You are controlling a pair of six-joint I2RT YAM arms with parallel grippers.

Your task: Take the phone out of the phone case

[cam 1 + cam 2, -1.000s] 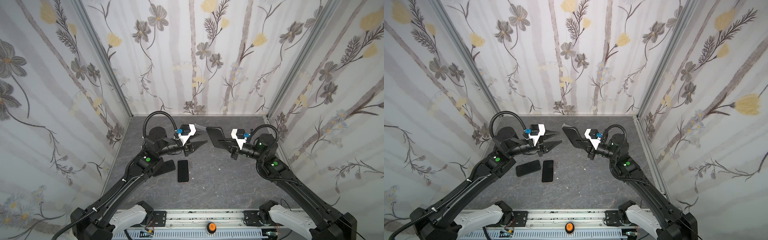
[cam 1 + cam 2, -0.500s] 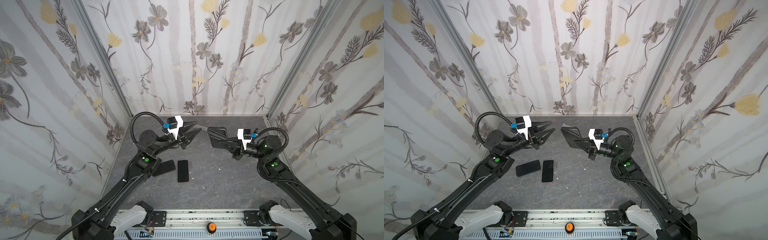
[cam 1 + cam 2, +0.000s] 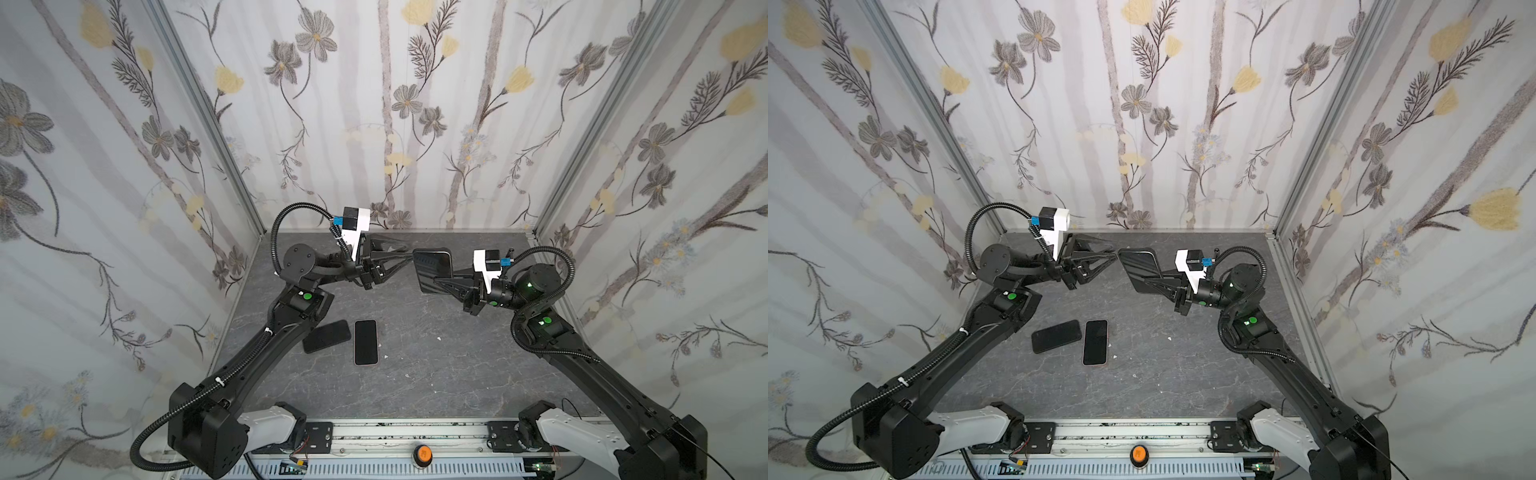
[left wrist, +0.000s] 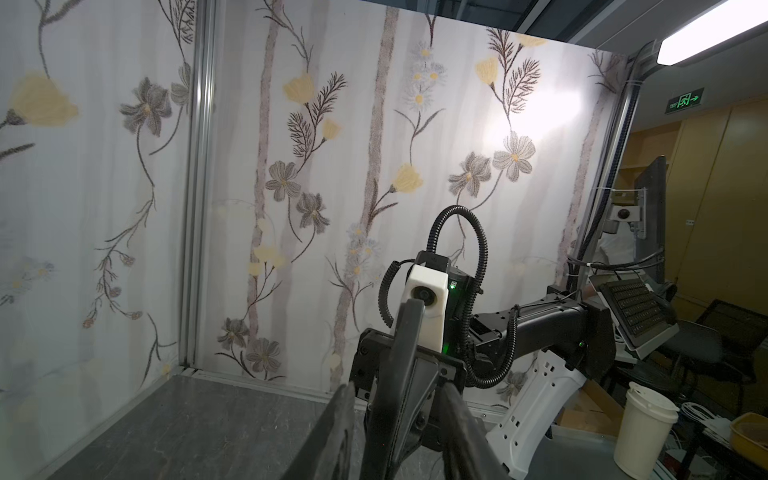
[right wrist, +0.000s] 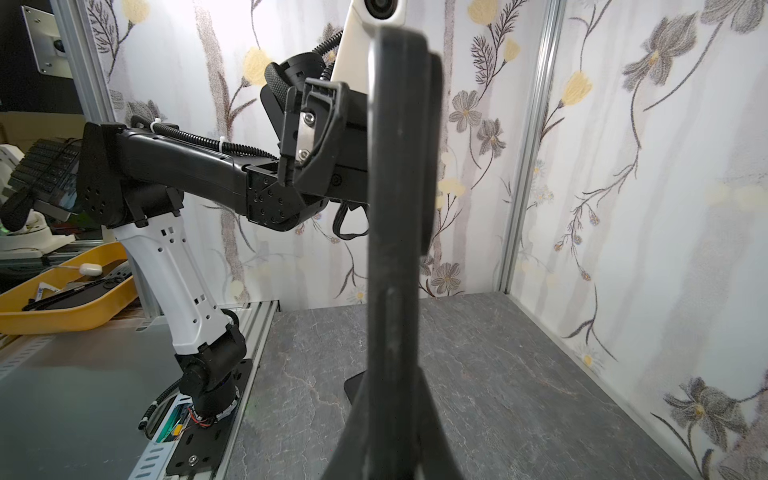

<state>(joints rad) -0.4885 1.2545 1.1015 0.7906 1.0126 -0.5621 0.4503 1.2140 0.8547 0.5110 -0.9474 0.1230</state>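
The phone case (image 3: 432, 268) is up in the air over the back part of the worktop (image 3: 415, 386), about halfway between its left and right edges. The right gripper (image 3: 440, 283) has its fingers pressed tight on the bottom end of the case.

The case stands tall. Its long way goes from the right fingers up and a bit toward the back edge, and its big flat face looks toward the front edge. Whether it is full or empty is hard to tell.

The left gripper (image 3: 407, 253) is just beside the case, on its left, near the top end. Its fingers are apart, one on each side of the thin edge - whether they touch it cannot be told. The left arm is the free one, so the next push or pull is likely its job - across the case's long way.
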